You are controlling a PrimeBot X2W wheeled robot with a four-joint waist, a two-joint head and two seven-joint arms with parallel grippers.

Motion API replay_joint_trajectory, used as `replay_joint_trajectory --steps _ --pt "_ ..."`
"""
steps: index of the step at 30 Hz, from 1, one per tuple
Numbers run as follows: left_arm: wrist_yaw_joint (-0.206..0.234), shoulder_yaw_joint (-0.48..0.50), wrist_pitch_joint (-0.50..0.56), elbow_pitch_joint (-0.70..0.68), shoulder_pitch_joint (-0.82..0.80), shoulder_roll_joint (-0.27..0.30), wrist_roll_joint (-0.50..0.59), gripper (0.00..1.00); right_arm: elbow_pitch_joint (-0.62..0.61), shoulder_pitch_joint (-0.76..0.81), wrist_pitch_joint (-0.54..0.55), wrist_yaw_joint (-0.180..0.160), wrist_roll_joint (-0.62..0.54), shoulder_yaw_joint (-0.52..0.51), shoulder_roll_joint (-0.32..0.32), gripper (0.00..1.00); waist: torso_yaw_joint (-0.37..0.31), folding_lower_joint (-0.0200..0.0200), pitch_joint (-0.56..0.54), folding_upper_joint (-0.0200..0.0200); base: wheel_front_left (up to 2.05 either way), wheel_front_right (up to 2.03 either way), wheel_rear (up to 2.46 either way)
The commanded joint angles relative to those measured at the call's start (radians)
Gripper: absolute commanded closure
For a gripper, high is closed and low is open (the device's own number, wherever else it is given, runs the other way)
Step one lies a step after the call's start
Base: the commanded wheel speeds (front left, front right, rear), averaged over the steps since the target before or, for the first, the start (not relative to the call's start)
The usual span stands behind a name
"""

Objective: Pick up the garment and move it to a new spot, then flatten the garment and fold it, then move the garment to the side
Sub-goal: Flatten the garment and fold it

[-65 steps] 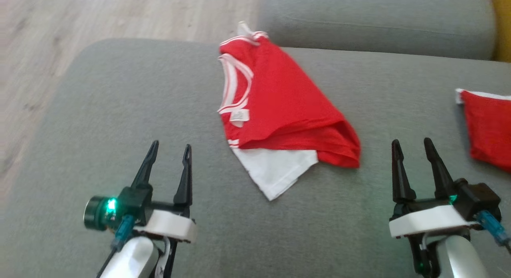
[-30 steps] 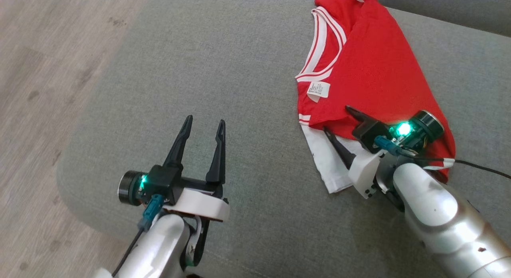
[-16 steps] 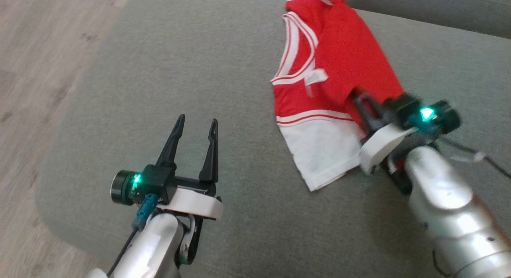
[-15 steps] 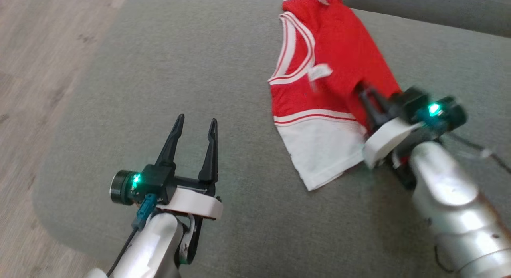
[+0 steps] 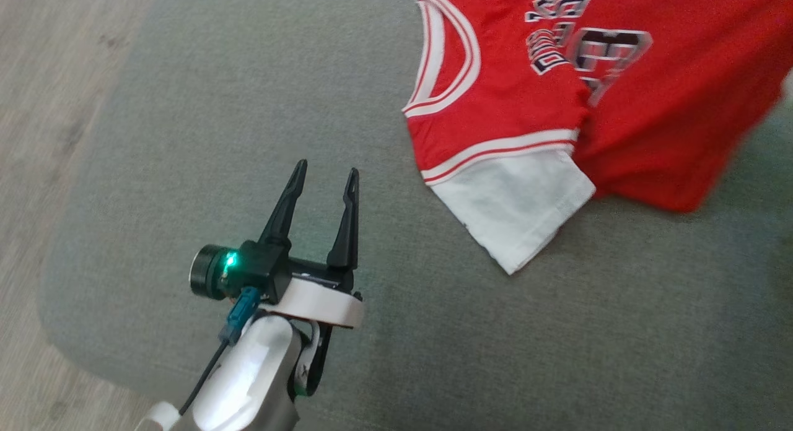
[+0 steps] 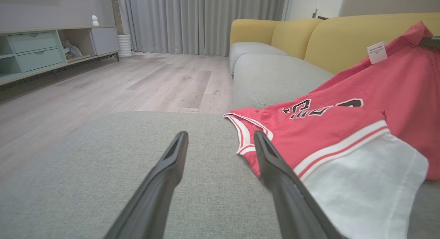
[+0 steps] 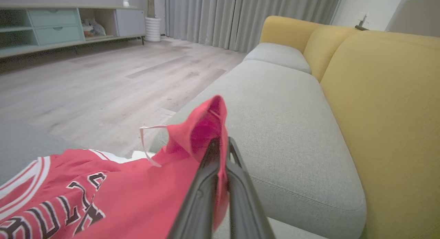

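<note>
1. While the right gripper point(image 7: 222, 144) pinched an edge of the garment point(image 5: 508, 115) in closed jaws, the rest lay on the sofa seat point(image 5: 235, 109).
2. Near its white sleeve point(image 5: 514, 214) stood the left gripper point(image 5: 327, 166), jaws apart and empty.

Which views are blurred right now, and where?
Head view: the red-and-white basketball jersey smears toward its right edge; the left claw is crisp. Left wrist view: sharp. Right wrist view: the right claw, shut on the jersey, looks soft close up.
</note>
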Motion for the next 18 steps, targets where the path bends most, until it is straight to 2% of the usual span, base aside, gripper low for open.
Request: replay_joint_trajectory --steps 1,2,3,4,5,6,7,12,18 --pt "-0.002 0.031 -0.008 -0.021 -0.030 0.008 0.012 0.00 -0.011 -0.036 0.013 -0.001 -0.013 0.008 -0.014 1.00 0.018 -0.0001 0.013 0.0000 0.00 0.00 0.00" --pt "-0.004 0.031 -0.008 -0.019 -0.029 0.004 0.014 0.00 0.010 -0.056 0.022 -0.001 -0.021 0.007 -0.021 1.00 0.025 -0.0001 0.017 0.0000 0.00 0.00 0.00" --pt "-0.006 0.032 -0.008 -0.017 -0.028 0.002 0.015 0.00 0.031 -0.076 0.022 -0.001 -0.028 0.007 -0.024 0.34 0.030 -0.0001 0.021 0.0000 0.00 0.00 0.00" --pt "-0.007 0.033 -0.008 -0.015 -0.027 -0.001 0.017 0.00 0.050 -0.096 0.017 -0.001 -0.033 0.011 -0.021 0.17 0.034 -0.0001 0.024 0.0000 0.00 0.00 0.00" --pt "-0.008 0.035 -0.008 -0.013 -0.026 -0.003 0.018 0.00 0.069 -0.113 0.011 -0.001 -0.048 0.016 -0.022 0.24 0.037 -0.0001 0.026 0.0000 0.00 0.00 0.00" --pt "-0.010 0.037 -0.008 -0.012 -0.025 -0.004 0.020 0.00 0.086 -0.131 0.000 -0.001 -0.072 0.026 -0.026 0.20 0.040 -0.0001 0.029 0.0000 0.00 0.00 0.00" --pt "-0.012 0.039 -0.008 -0.011 -0.025 -0.006 0.022 0.00 0.106 -0.149 -0.009 -0.001 -0.098 0.032 -0.031 0.00 0.042 -0.0001 0.031 0.0000 0.00 0.00 0.00" --pt "-0.015 0.059 -0.008 -0.009 -0.030 -0.012 0.030 0.00 0.212 -0.208 -0.060 -0.001 -0.198 -0.018 -0.013 0.00 0.033 -0.0001 0.022 0.0000 0.00 0.00 0.00" --pt "-0.020 0.088 -0.008 -0.011 -0.022 -0.008 0.042 0.00 0.270 -0.191 -0.157 -0.001 -0.237 -0.079 0.058 0.00 -0.037 -0.0001 -0.019 0.0000 0.00 0.00 0.00"
